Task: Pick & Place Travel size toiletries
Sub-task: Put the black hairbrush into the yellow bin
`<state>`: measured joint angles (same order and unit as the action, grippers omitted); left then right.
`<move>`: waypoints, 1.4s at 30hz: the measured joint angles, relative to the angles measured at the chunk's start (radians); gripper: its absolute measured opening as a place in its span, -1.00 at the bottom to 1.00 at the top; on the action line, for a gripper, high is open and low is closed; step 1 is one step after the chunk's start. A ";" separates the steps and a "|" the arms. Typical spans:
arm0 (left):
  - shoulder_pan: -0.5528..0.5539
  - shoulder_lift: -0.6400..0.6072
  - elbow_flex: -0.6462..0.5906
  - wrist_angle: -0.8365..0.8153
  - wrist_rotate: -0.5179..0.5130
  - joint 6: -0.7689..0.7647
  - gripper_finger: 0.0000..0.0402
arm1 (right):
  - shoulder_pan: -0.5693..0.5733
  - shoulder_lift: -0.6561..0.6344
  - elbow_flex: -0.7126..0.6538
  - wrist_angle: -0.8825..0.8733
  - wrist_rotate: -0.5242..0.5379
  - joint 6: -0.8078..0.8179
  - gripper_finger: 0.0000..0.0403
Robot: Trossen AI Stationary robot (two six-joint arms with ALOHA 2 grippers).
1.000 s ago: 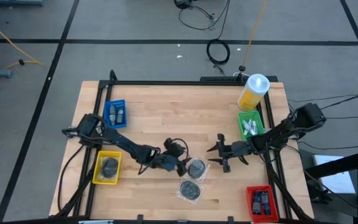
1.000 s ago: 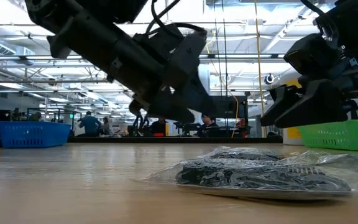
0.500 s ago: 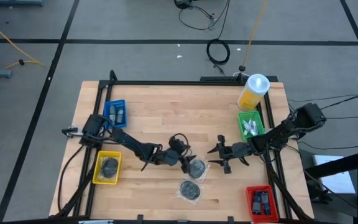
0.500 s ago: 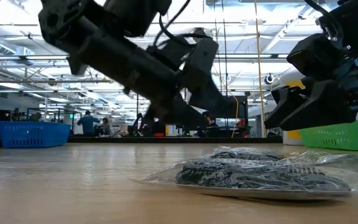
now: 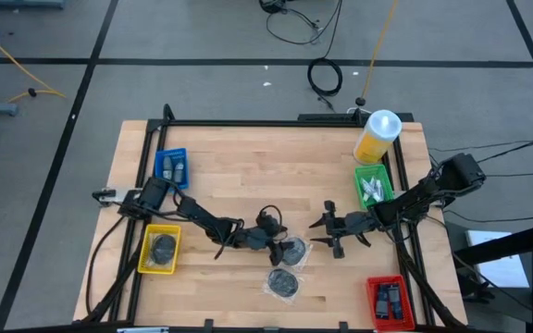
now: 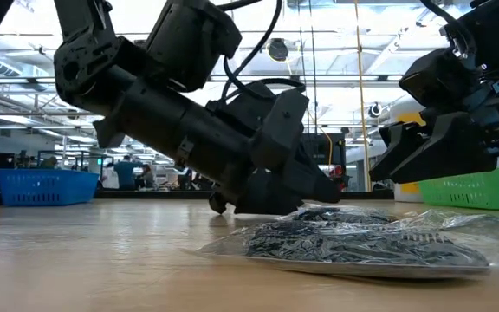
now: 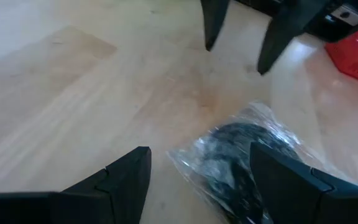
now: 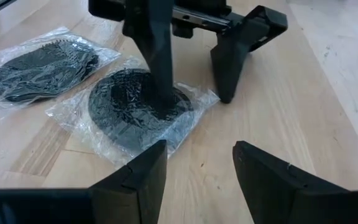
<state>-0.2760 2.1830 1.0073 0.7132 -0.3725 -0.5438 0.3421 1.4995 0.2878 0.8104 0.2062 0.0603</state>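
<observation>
1. The left arm has stretched farther across the tabletop (image 5: pixel 248 171) over the last second. Its left tool (image 5: pixel 278 242) has come down from above the wood to the nearer of two clear bags (image 5: pixel 291 250) holding round dark bundles.
2. The right arm has not moved. Its right tool (image 5: pixel 329 227) hangs just above the tabletop, beside the same bag, on the side towards the green bin (image 5: pixel 374 186).
3. The left tool's fingers (image 8: pixel 156 56) stand spread. One touches down on the bagged bundle (image 8: pixel 135 102); the other sits on bare wood just past the bag's edge. Nothing is gripped.
4. The right tool is partly open and empty.
5. The second bag (image 5: pixel 284 283) lies just beyond the first, towards the front edge.
6. Other travel size toiletries (image 5: pixel 371 190) lie in the green bin, near the right tool and well apart from the left one. More small bottles (image 5: pixel 173 169) sit in the blue bin (image 5: pixel 161 159) by the left arm's base.
</observation>
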 joint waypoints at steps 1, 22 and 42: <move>0.001 0.005 0.001 0.000 -0.006 0.002 0.35 | 0.000 0.000 0.000 0.000 0.000 0.003 -0.13; 0.001 -0.103 -0.003 -0.149 -0.035 0.126 -0.97 | 0.000 0.000 0.000 0.000 -0.002 0.089 -0.14; -0.093 -0.218 -0.002 -0.115 -0.370 0.280 -0.99 | 0.000 0.086 0.021 0.238 -0.100 0.170 0.35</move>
<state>-0.3691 1.9648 1.0058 0.5979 -0.7425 -0.2633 0.3424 1.5851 0.3091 1.0481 0.1062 0.2302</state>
